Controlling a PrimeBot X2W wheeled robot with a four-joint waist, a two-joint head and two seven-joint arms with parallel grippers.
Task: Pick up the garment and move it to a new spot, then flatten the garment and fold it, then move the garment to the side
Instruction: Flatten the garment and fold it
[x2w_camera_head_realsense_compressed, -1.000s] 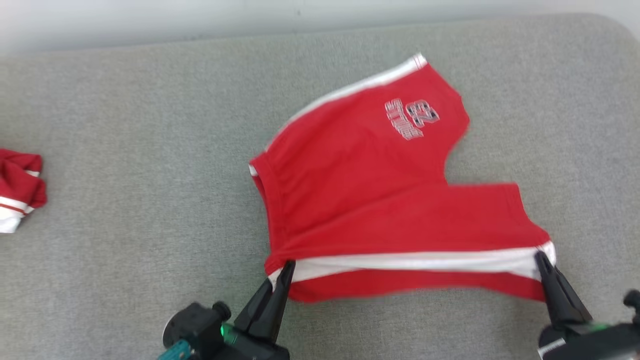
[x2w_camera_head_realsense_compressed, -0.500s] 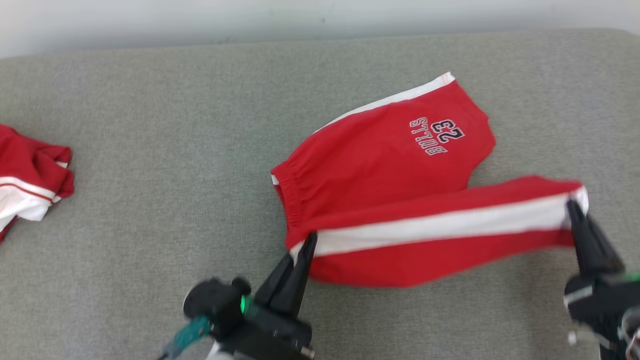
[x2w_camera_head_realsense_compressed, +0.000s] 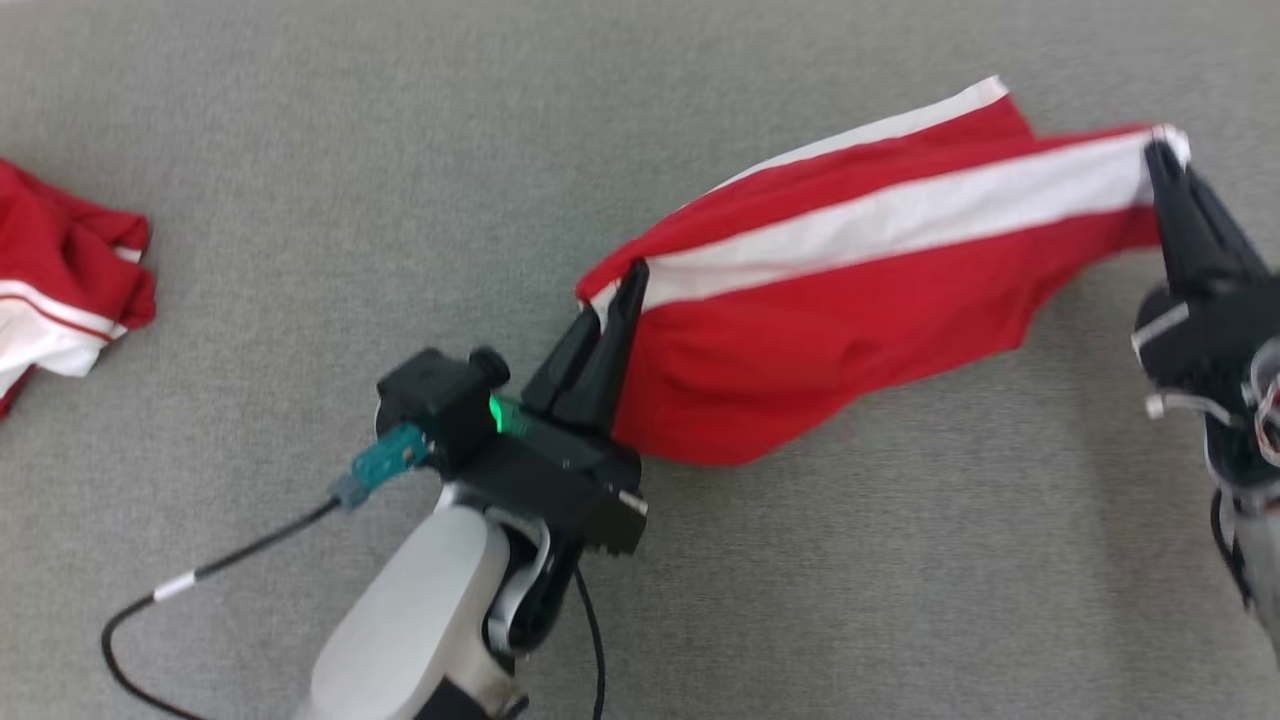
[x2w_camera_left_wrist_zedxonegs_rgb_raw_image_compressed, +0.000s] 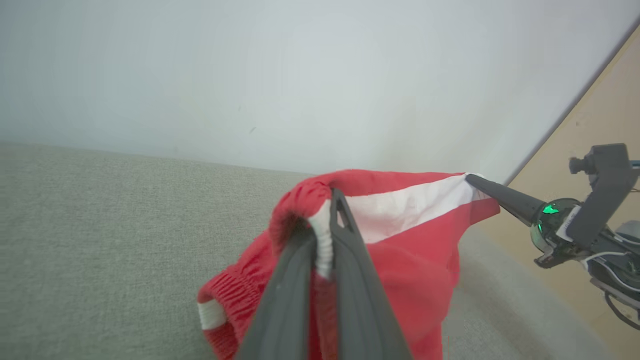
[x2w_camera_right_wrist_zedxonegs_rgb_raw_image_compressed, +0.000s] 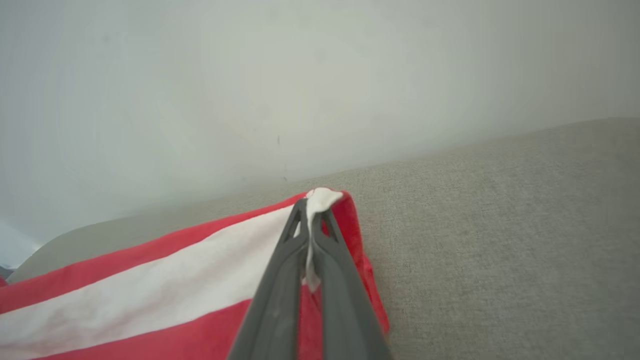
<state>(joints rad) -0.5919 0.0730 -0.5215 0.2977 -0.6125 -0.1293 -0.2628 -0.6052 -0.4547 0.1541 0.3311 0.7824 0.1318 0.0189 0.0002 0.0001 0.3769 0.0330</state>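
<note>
Left end effector (x2w_camera_head_realsense_compressed: 615, 300) pinches the waistband corner of the red garment (x2w_camera_head_realsense_compressed: 800, 330), and the right end effector (x2w_camera_head_realsense_compressed: 1165, 165) is clamped on the white-striped hem corner. The cloth is stretched between them over the grey padded surface (x2w_camera_head_realsense_compressed: 300, 150) (its belly sags). Pulling apart too hard could slip a thin pinch and drop a corner. Another red-and-white garment (x2w_camera_head_realsense_compressed: 60, 280) lies well apart at the left, and nothing stands in the way.

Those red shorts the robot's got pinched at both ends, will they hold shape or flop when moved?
Probably floppy: the red shorts sag in a belly between the left gripper and right gripper. Likely light, since thin fingertip pinches hold them.
</note>
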